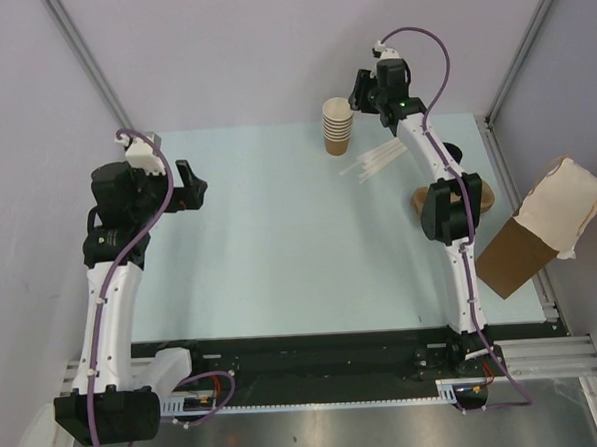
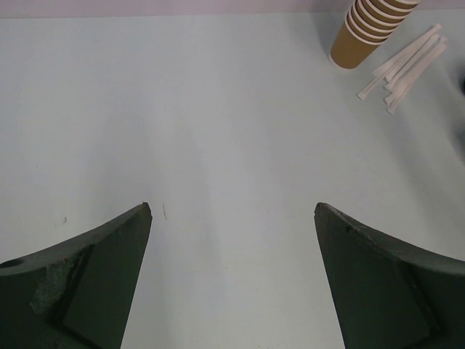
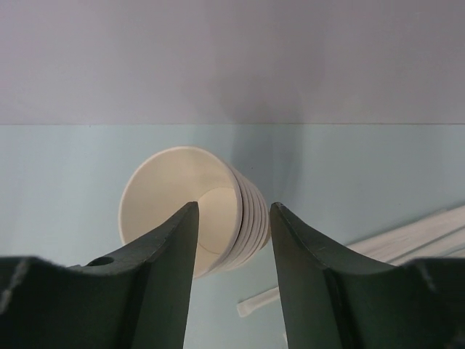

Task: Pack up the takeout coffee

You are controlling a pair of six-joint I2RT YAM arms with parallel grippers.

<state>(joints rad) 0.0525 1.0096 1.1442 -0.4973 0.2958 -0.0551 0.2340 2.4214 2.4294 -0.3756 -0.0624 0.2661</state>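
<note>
Seemingly fetching a cup: right gripper (image 3: 234,207) narrow astride the stack (image 1: 336,126) rim, upper right (grip unclear); left gripper (image 2: 232,207) wide. Next: lift one free.

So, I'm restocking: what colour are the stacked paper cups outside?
The stacked cups are tan-brown outside with white rims, clearest in the left wrist view.

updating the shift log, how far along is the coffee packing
Nothing looks packed yet. In hand: the right claw straddles the rim of the cup stack; the left claw hangs open. Left: the lidded coffee, not clearly in view, has yet to be packed, presumably into the paper bag.
</note>
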